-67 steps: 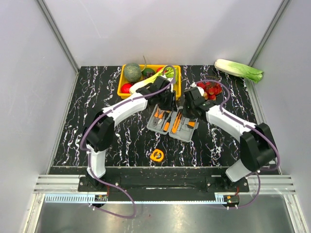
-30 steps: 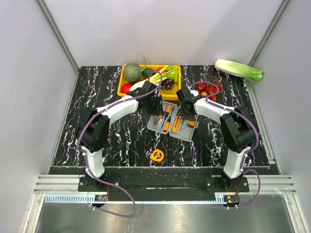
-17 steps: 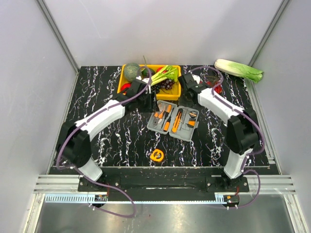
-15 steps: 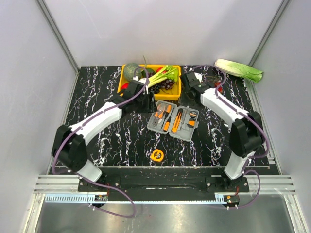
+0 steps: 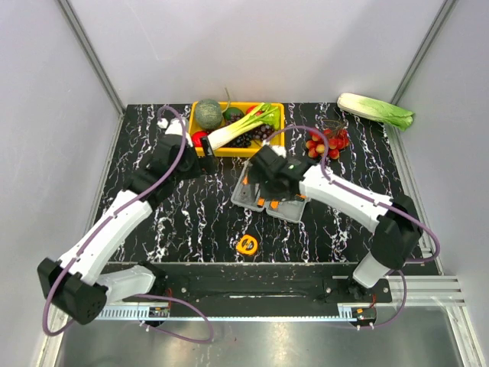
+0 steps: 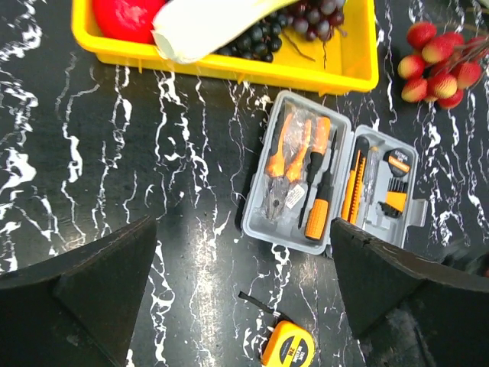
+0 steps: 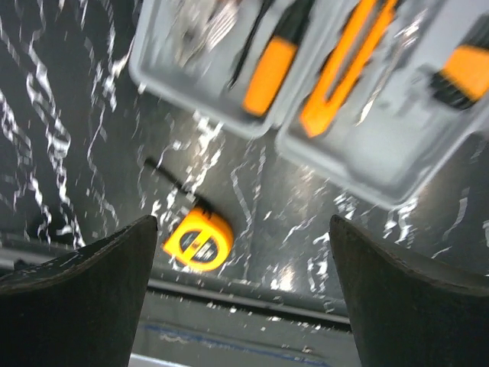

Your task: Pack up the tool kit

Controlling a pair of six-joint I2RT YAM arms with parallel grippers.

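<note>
- Two grippers, both spread wide and both empty. The left gripper [image 6: 243,225] hangs high above the table with its two dark fingers [image 6: 84,294] far apart, so its camera takes in the whole kit.
- The right gripper [image 7: 241,222] is just as wide open, with nothing between its fingers [image 7: 397,298]. It hovers closer, over the near edge of the case, and its view is blurred.
- One tool kit case [image 6: 286,241], grey, lies opened flat in two halves on the black marbled table [image 5: 199,222], just in front of the tray. In the overhead view the right arm covers much of it.
- Left half of the case: one pair of pliers [image 6: 284,164] with orange handles, and what look like two screwdrivers [image 6: 315,218] laid head to tail.
- Right half: one long orange tool [image 6: 352,191], one slim pale-shafted tool beside it, and a few small black-and-orange pieces whose number I cannot tell.
- One yellow tape measure [image 6: 289,353] lies on the table outside the case, near its near left corner and not touching it.
- One yellow tray [image 6: 336,76] behind the case holds one green melon [image 5: 208,113], one dark green round fruit, two red fruits [image 6: 126,15], one leek [image 6: 206,27] and one bunch of dark grapes [image 6: 306,19].
- One cluster of small red fruits [image 6: 435,65] lies on the table to the right of the tray.
- One cabbage [image 5: 376,111] rests at the far right corner, well apart from the kit.
</note>
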